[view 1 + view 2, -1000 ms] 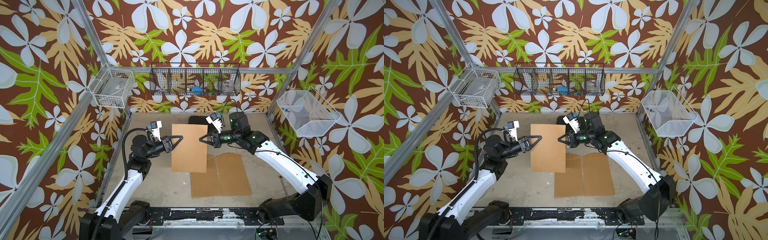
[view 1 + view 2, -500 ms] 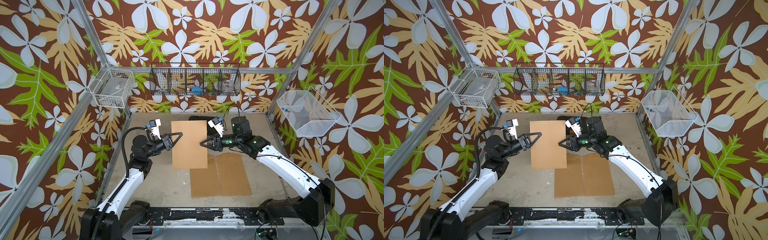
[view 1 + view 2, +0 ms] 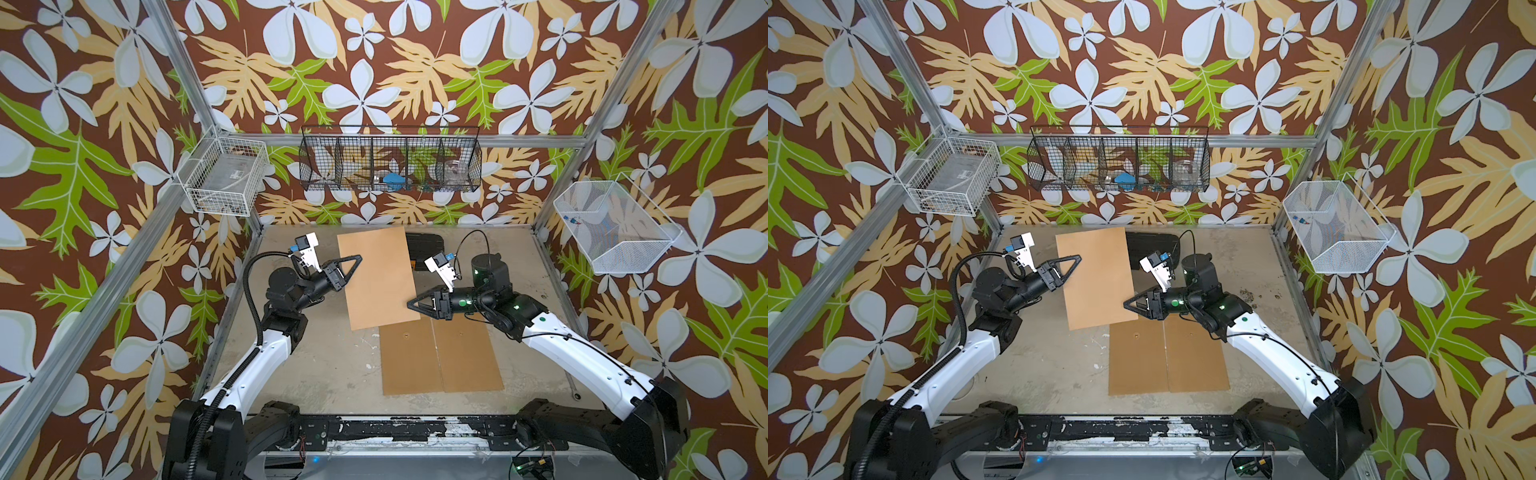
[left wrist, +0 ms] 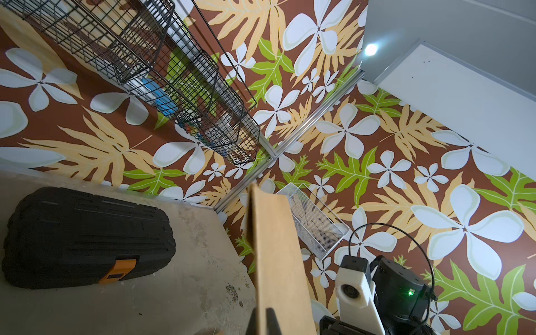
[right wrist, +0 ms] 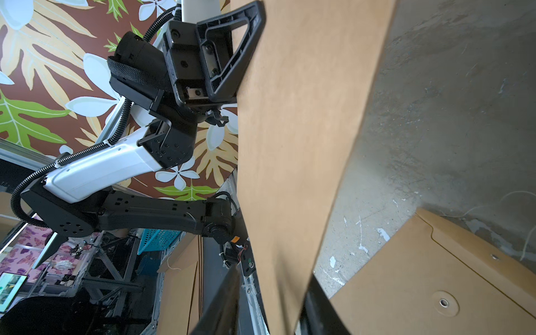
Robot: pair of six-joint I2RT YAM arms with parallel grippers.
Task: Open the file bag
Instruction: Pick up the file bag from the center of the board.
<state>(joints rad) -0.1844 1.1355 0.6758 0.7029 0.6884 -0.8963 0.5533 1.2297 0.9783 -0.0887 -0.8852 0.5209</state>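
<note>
A brown paper file bag (image 3: 378,278) (image 3: 1096,278) hangs lifted above the table, slightly tilted. My left gripper (image 3: 357,259) (image 3: 1077,258) is shut on its left edge; in the left wrist view the two fingers pinch the file bag (image 4: 278,261) edge-on at the left gripper (image 4: 262,319). My right gripper (image 3: 409,304) (image 3: 1126,305) sits at the bag's near right corner. In the right wrist view the right gripper (image 5: 274,278) is open, its fingers straddling the corner of the file bag (image 5: 298,145) with a gap on one side.
Two more brown file bags (image 3: 440,357) (image 3: 1167,357) (image 5: 435,275) lie flat side by side on the table in front. A black case (image 3: 424,245) (image 4: 87,237) lies at the back. Wire baskets (image 3: 390,160) (image 3: 224,178) (image 3: 611,224) hang on the walls.
My right gripper let go of the bag's right edge, opened, and slid down toward its near corner. The left gripper tightened on the left edge and holds the bag alone.
</note>
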